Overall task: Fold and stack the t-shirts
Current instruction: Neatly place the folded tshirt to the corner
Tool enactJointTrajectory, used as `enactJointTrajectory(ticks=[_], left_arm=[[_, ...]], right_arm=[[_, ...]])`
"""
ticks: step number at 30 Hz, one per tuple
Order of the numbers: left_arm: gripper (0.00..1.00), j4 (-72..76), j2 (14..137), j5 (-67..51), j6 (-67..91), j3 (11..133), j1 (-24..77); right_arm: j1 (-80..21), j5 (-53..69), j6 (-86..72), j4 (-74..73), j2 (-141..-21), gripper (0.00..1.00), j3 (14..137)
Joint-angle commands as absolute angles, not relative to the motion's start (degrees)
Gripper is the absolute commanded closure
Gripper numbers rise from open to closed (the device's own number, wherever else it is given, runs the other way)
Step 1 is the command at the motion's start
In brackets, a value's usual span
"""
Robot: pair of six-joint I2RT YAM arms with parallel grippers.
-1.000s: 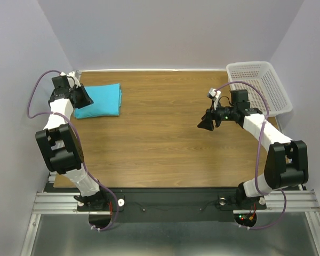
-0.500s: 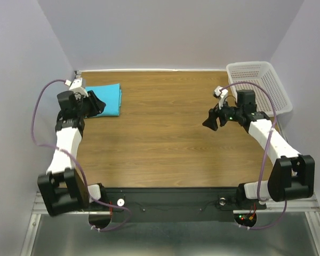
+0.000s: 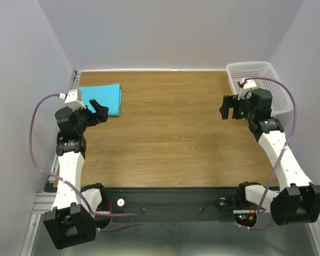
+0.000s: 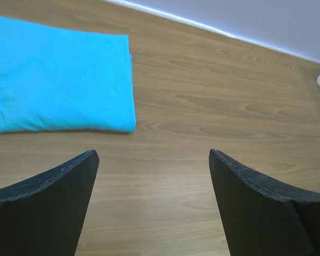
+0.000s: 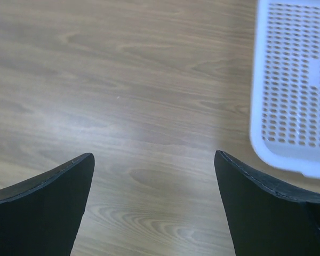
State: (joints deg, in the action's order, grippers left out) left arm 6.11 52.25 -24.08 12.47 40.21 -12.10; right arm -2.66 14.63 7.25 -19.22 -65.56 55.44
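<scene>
Nearest us, the left tool (image 3: 100, 111) hangs spread wide with nothing in it, just short of the t-shirt (image 3: 104, 96). The right tool (image 3: 230, 106) is also spread and holds nothing, over the table (image 3: 165, 138) beside the basket (image 3: 264, 77). Farther back, the t-shirt lies folded flat in the table's far left corner. We see no other shirt out, so we judge folding done or nearly. We can't tell how many layers are in that pile.
</scene>
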Motion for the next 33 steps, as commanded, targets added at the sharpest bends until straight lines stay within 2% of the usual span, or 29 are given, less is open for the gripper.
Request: enactJointTrajectory(ticks=[1, 5, 33], left_arm=[[0.04, 6.0, 49.4, -26.0, 11.3, 39.6, -12.5], [0.03, 5.6, 47.9, -27.9, 11.4, 38.4, -12.4], [0.03, 4.2, 47.4, -26.7, 10.3, 36.6, -12.4]], right_arm=[[-2.3, 0.5, -5.7, -16.4, -62.8, 0.00, 56.4], [-2.3, -6.7, -8.5, -16.4, -63.5, 0.00, 55.3], [-2.3, -7.4, -2.3, -14.1, -61.8, 0.00, 51.6]])
